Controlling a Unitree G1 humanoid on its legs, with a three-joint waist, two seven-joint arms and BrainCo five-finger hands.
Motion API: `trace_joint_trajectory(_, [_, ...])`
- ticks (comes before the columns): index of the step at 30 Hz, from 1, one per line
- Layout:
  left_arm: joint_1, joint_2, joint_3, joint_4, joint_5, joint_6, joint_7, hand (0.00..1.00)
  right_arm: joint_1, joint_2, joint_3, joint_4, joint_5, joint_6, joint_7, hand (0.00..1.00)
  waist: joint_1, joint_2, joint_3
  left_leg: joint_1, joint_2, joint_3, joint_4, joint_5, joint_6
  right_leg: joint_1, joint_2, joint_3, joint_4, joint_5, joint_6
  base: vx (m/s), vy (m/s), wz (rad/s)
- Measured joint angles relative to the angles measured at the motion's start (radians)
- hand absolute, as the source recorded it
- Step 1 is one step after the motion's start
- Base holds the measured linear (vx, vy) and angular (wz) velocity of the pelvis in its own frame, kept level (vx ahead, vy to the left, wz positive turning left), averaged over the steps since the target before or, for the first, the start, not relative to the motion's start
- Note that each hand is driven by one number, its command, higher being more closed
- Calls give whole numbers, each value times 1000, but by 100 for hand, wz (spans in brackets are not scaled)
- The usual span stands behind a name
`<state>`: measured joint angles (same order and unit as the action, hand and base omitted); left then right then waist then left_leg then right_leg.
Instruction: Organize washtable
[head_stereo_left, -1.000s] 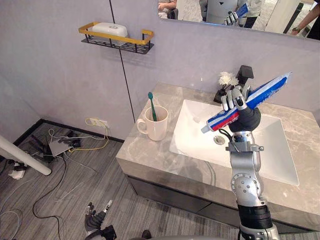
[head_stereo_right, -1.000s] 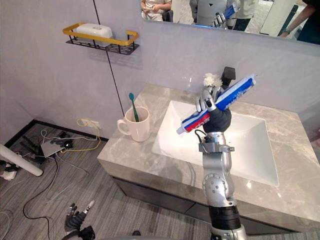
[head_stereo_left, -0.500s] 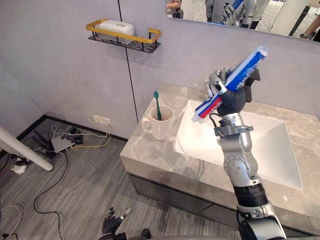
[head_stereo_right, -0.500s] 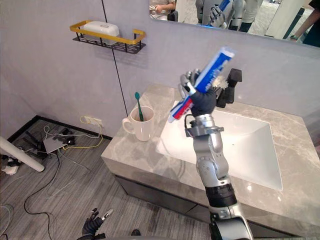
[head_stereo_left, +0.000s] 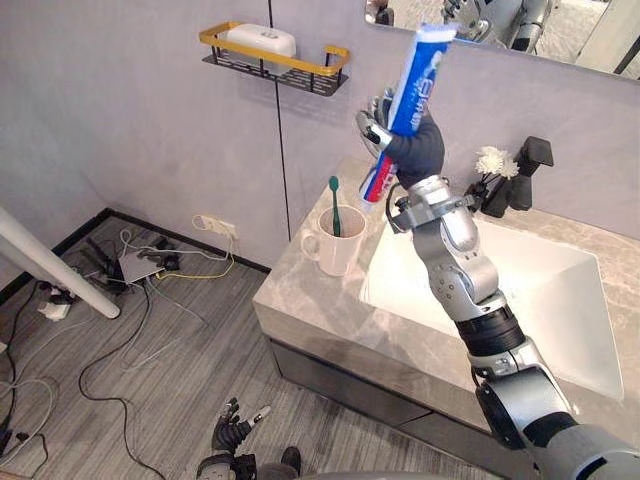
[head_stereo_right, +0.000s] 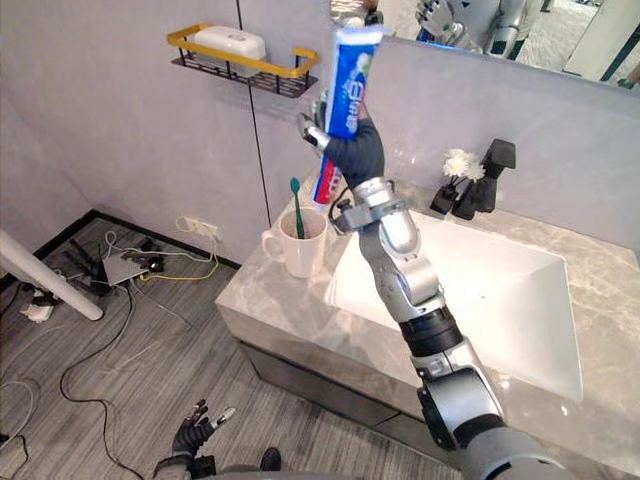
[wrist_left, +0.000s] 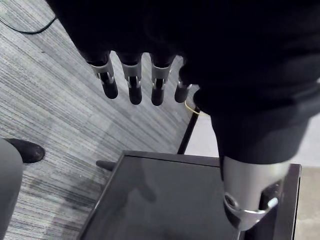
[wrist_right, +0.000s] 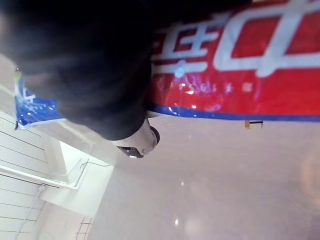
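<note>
My right hand (head_stereo_left: 412, 150) is shut on a blue, red and white toothpaste tube (head_stereo_left: 411, 85), held high and nearly upright. Its cap end points down, just above and to the right of a cream mug (head_stereo_left: 338, 243). The mug stands on the grey marble washtable (head_stereo_left: 310, 315) left of the white basin (head_stereo_left: 520, 300) and holds a green toothbrush (head_stereo_left: 334, 203). The tube's red side (wrist_right: 240, 65) runs close past the hand in the right wrist view. My left hand (head_stereo_left: 235, 435) hangs low over the floor, its fingers (wrist_left: 131, 80) straight and holding nothing.
A black and gold wall shelf (head_stereo_left: 280, 62) with a white soap dish (head_stereo_left: 262, 40) hangs above and left of the mug. A black faucet (head_stereo_left: 527, 175) and a small white flower (head_stereo_left: 490, 160) stand behind the basin. Cables (head_stereo_left: 150, 270) lie on the floor at the left.
My right arm has swung left with the toothpaste, from over the basin to above the mug. The tube has turned from slanting to nearly upright. The camera has shifted too.
</note>
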<state>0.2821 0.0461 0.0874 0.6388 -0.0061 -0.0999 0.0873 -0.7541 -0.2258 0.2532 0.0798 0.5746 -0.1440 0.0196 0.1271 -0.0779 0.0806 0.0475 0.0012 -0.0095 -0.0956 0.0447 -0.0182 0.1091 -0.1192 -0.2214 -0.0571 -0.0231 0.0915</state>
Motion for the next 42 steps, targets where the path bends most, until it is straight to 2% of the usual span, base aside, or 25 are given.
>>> trace_joint_trajectory(2, [-3,5,-3,0,0,0,0,0,-36,-2,2,35,-17,0,-5,100,1,-1,3,-5,0,0,0,0,0,-6,0,0,0,0,0,0,0,0])
trace_joint_trajectory(6, [-21,16,-16,4,0,1,0,0,-71,-26,2,69,-36,1,-37,100,24,-8,18,-7,1,-2,0,0,0,-7,2,-1,0,0,0,0,0,0])
trace_joint_trajectory(12, [-26,19,-17,4,-1,1,2,0,-73,-26,6,105,-73,16,-43,100,28,-8,24,-14,0,-14,0,0,0,-8,1,-20,0,0,0,-5,-7,7])
trace_joint_trajectory(29, [-39,28,-52,-1,-1,0,7,0,-106,18,42,149,-114,36,-58,100,30,11,60,-14,1,-11,1,0,0,-11,2,-19,0,0,0,-11,-2,0])
trace_joint_trajectory(42, [-39,26,-56,-1,0,3,21,0,26,64,77,149,-138,40,-51,100,26,11,60,-12,0,-11,1,-1,0,-10,0,-19,1,0,0,0,0,0])
